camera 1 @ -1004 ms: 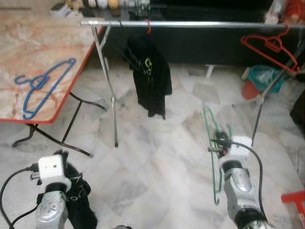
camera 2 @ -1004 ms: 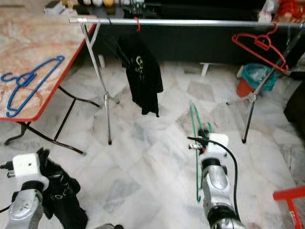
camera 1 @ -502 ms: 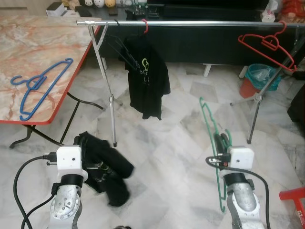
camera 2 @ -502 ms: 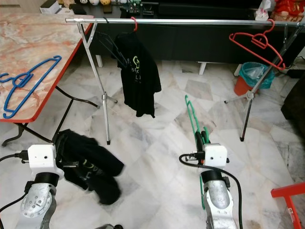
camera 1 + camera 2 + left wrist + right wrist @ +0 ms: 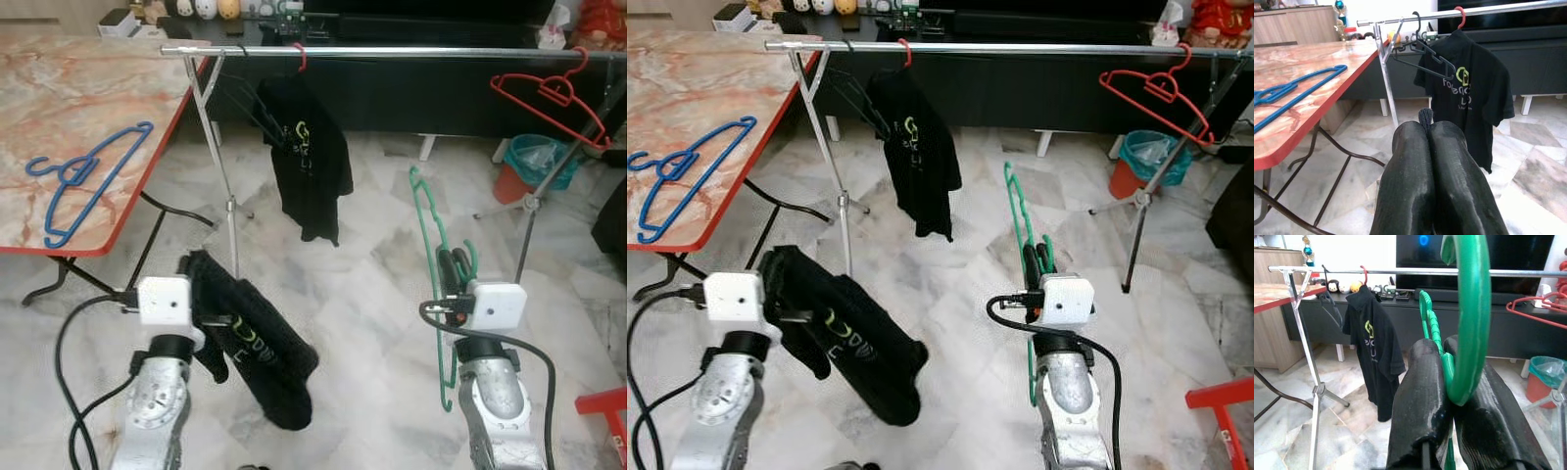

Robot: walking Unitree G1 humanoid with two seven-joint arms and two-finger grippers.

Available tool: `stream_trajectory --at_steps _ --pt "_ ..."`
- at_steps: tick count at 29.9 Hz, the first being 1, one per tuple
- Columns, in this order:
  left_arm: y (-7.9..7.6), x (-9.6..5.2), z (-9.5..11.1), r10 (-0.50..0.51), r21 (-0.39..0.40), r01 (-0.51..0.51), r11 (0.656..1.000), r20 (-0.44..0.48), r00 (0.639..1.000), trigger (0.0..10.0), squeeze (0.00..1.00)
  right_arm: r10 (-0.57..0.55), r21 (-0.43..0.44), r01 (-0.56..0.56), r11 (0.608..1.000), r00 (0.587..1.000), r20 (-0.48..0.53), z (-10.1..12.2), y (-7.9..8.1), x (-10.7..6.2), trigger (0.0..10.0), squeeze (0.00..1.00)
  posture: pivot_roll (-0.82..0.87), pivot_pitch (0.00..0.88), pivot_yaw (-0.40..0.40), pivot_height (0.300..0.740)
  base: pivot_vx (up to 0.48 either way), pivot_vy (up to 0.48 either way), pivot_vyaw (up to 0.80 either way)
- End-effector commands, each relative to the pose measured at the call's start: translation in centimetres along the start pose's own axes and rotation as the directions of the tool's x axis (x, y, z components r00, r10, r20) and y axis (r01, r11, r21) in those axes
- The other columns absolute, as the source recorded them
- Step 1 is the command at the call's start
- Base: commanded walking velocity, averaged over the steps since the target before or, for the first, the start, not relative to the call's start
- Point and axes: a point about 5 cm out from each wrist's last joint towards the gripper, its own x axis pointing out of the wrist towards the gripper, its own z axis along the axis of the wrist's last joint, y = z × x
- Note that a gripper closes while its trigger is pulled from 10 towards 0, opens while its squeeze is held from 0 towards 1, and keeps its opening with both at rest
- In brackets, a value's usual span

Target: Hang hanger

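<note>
My right gripper (image 5: pixel 451 260) is shut on a green hanger (image 5: pixel 424 221), held upright with its hook pointing up toward the rail; in the right wrist view the green hanger (image 5: pixel 1471 308) sits between the pads. My left gripper (image 5: pixel 203 297) is shut on a black shirt (image 5: pixel 260 357) that droops from it above the floor; its fingers (image 5: pixel 1410 171) are pressed together. The silver rail (image 5: pixel 411 51) crosses the back, well ahead of both grippers. A black shirt on a red hanger (image 5: pixel 312 157) and an empty red hanger (image 5: pixel 549 93) hang on it.
A marble-topped table (image 5: pixel 59 88) with a blue hanger (image 5: pixel 83 176) stands at the left. Empty black hangers (image 5: pixel 250 98) hang near the rail's left leg. An orange bin (image 5: pixel 519 171) stands by the right leg, and a red object (image 5: pixel 602 406) lies at the lower right.
Both arms have risen. The left gripper has lifted the black shirt higher. The green hanger has come up and closer to the rail.
</note>
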Motion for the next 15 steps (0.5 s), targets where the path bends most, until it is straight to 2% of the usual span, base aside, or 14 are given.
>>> stream_trajectory --at_steps 1,8,12,15 --pt "-0.03 0.39 1.48 -0.010 0.008 0.010 1.000 0.062 0.998 10.0 0.00 -0.001 -0.005 0.002 1.000 1.000 0.004 0.31 0.13 0.08 10.0 0.00 0.05 0.060 -0.015 0.740 0.000 0.277 0.00" --pt "-0.15 0.66 1.68 -0.007 -0.001 0.007 1.000 0.064 0.998 10.0 0.00 -0.011 -0.014 0.011 1.000 1.000 0.000 0.62 -0.03 0.30 10.0 0.00 0.05 0.081 -0.015 0.740 0.000 0.304 0.00" --pt "-0.24 0.62 1.38 -0.009 -0.001 0.009 1.000 0.050 0.999 10.0 0.00 0.012 -0.053 -0.013 0.999 1.000 -0.016 0.45 0.18 0.33 10.0 0.00 0.05 0.094 -0.013 0.740 0.000 0.347 0.00" --pt "-0.24 0.86 1.61 -0.007 -0.005 0.007 1.000 0.055 0.998 10.0 0.00 0.016 -0.042 -0.016 0.999 1.000 0.000 0.71 0.29 0.45 10.0 0.00 0.05 0.099 -0.011 0.740 0.000 0.346 0.61"
